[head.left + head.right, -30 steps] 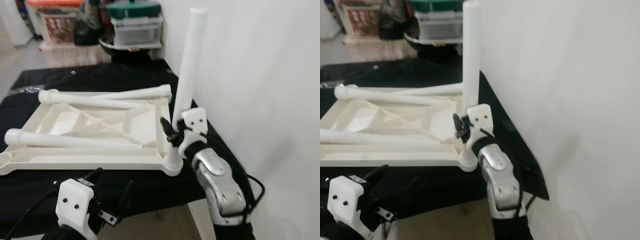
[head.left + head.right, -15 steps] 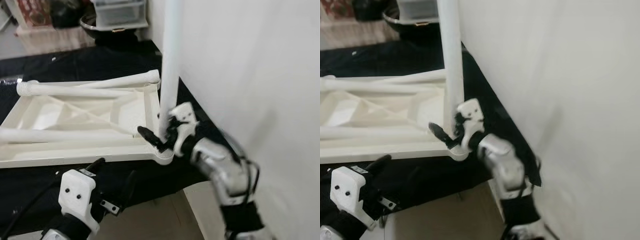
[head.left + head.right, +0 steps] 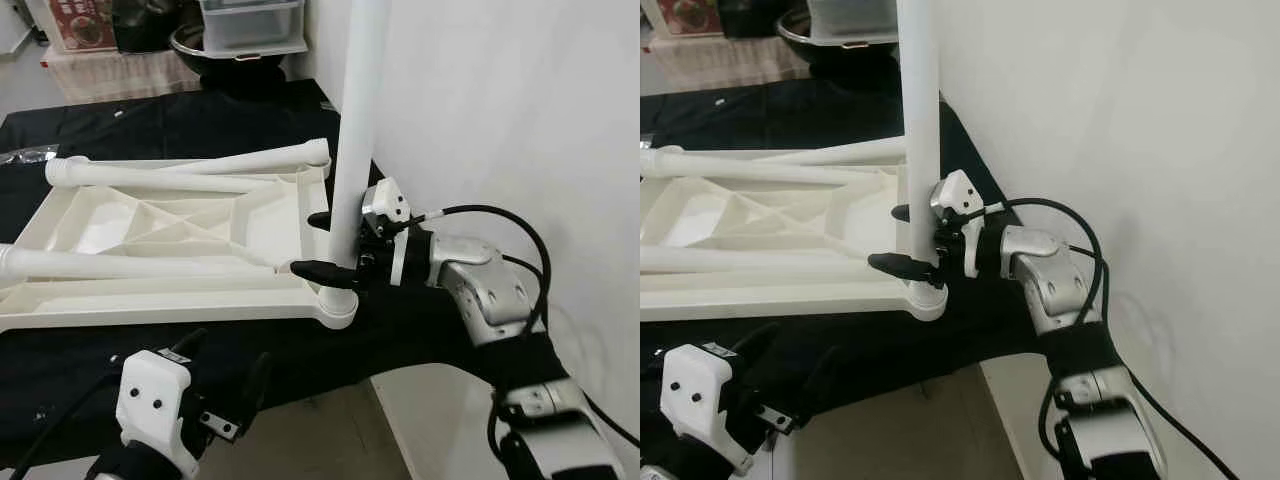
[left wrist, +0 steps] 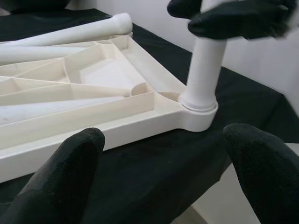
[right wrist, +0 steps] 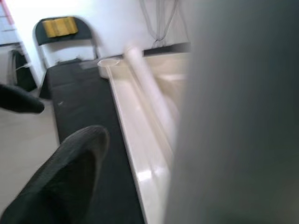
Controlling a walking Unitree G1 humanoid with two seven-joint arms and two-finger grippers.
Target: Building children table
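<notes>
Down at the near left, the left gripper (image 3: pixel 215 385) hovers above the black-covered table's (image 3: pixel 150 130) edge, fingers spread wide and empty. Further back, the upturned white tabletop (image 3: pixel 170 235) lies with 3 loose legs (image 3: pixel 190 180) across it. At its near right corner, the right gripper (image 3: pixel 322 244) clasps the upright leg (image 3: pixel 355 130), standing in its socket.

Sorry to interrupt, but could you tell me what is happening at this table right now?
The robot is assembling a white plastic children's table. The tabletop lies upside down on a black cloth. The right end effector has its black fingers around an upright leg that stands in the near corner socket by the wall. Three more legs lie loose across the tabletop. The left end effector waits open at the table's near edge.
</notes>
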